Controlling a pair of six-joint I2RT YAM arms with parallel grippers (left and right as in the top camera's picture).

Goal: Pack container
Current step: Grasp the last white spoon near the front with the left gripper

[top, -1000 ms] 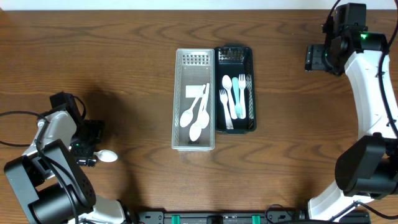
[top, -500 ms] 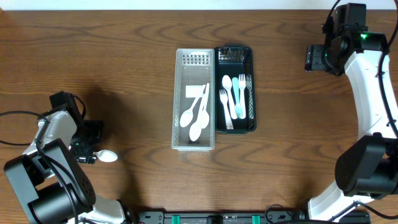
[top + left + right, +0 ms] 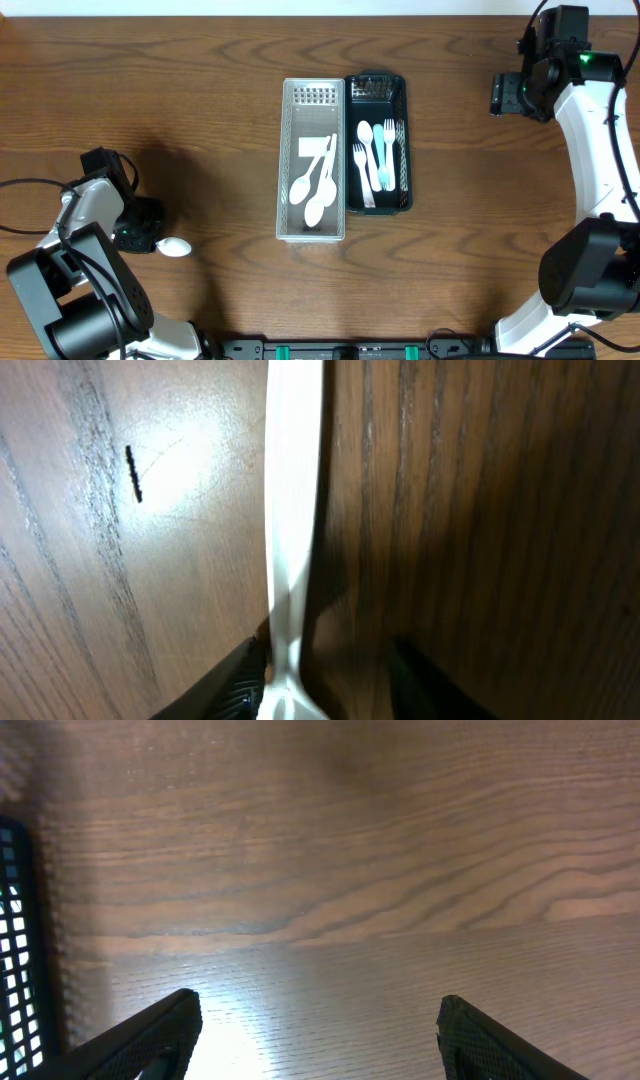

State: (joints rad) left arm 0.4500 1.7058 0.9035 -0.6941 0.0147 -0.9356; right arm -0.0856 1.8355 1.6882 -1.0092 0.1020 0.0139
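Note:
A white plastic spoon (image 3: 175, 247) lies on the table at the front left, its handle (image 3: 292, 510) running between the fingers of my left gripper (image 3: 330, 672). The left finger (image 3: 240, 680) touches the handle, while the right finger (image 3: 420, 678) stands a little off it, so the jaws are narrowed but not clamped. In the overhead view the left gripper (image 3: 140, 235) sits low over the handle end. The clear container (image 3: 283, 160) holds white spoons (image 3: 318, 185). Beside it the dark container (image 3: 408, 140) holds forks and a spoon (image 3: 377, 155). My right gripper (image 3: 315, 1025) hangs open over bare wood.
The right arm (image 3: 590, 120) stands at the far right, with its gripper (image 3: 508, 95) right of the dark container. That container's mesh wall (image 3: 15, 940) shows at the left edge of the right wrist view. Cables run along the table's left side.
The left gripper's jaws have narrowed around the spoon's handle. The spoon has shifted slightly and the right arm has not moved.

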